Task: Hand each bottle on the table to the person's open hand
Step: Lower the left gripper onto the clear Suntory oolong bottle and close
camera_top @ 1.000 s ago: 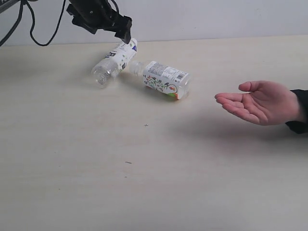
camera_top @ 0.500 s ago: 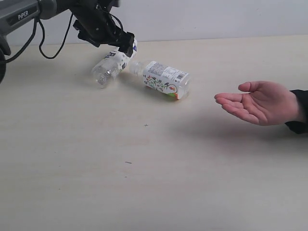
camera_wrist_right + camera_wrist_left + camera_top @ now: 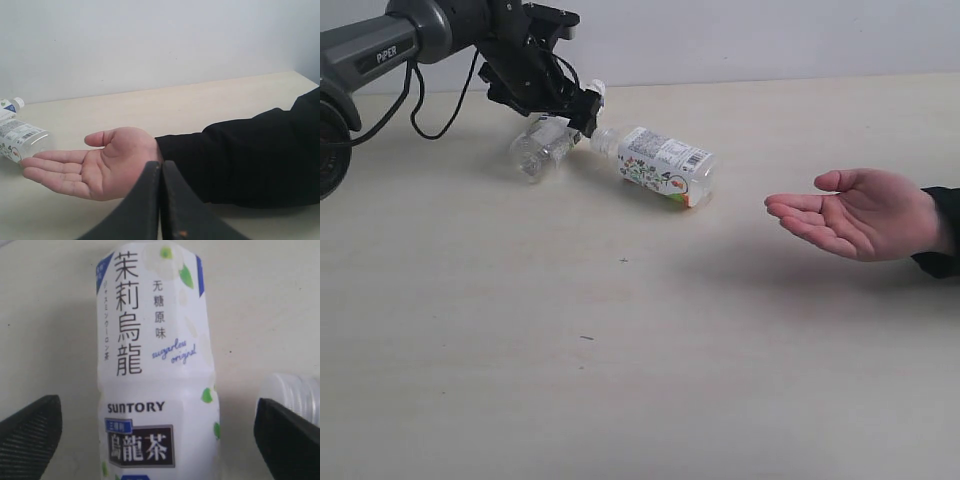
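Observation:
Two bottles lie on their sides on the table (image 3: 620,330). The white one with dark print (image 3: 542,145) fills the left wrist view (image 3: 155,365), and my left gripper (image 3: 570,113) is open and straddles it, with a finger (image 3: 30,435) well clear on each side. The white floral bottle (image 3: 662,166) lies just beside it, its cap (image 3: 295,390) near one finger. The person's open hand (image 3: 860,212) waits palm up at the right. My right gripper (image 3: 161,167) is shut and empty, close in front of that hand (image 3: 95,165). No other bottles are in view.
The person's dark sleeve (image 3: 250,155) runs along the table's right side. A black cable (image 3: 430,100) hangs from the left arm at the back left. A pale wall (image 3: 770,35) stands behind the table's far edge.
My left arm has moved almost straight down, bringing the open gripper from above the bottle to around its body. The bottles and the hand have stayed put.

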Available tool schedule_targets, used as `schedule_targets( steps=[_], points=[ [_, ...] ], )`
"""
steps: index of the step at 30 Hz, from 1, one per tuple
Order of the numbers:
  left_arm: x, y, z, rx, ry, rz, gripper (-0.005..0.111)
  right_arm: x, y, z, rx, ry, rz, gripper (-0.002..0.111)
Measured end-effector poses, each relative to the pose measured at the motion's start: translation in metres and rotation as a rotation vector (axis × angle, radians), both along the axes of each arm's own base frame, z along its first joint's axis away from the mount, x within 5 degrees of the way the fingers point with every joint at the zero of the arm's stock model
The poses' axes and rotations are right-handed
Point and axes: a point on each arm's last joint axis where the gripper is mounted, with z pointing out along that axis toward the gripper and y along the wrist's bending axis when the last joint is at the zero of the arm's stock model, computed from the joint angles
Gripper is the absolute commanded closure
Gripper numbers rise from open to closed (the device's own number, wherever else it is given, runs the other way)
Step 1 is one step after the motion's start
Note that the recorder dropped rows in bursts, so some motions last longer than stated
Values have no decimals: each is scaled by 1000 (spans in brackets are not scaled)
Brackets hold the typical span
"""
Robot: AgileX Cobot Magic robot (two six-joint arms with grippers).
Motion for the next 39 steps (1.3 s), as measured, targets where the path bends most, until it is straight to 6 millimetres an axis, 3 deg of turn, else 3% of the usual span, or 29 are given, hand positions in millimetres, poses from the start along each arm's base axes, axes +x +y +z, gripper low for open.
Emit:
schedule_targets(
  steps=[33,36,39],
  points=[
    [3,2,-9,37,-14,-1,6,0,0,0,0,0,0,108],
    [3,2,-9,37,-14,-1,13,0,0,0,0,0,0,108],
    [2,3,-9,41,-5,-2,32,0,0,0,0,0,0,108]
  ],
)
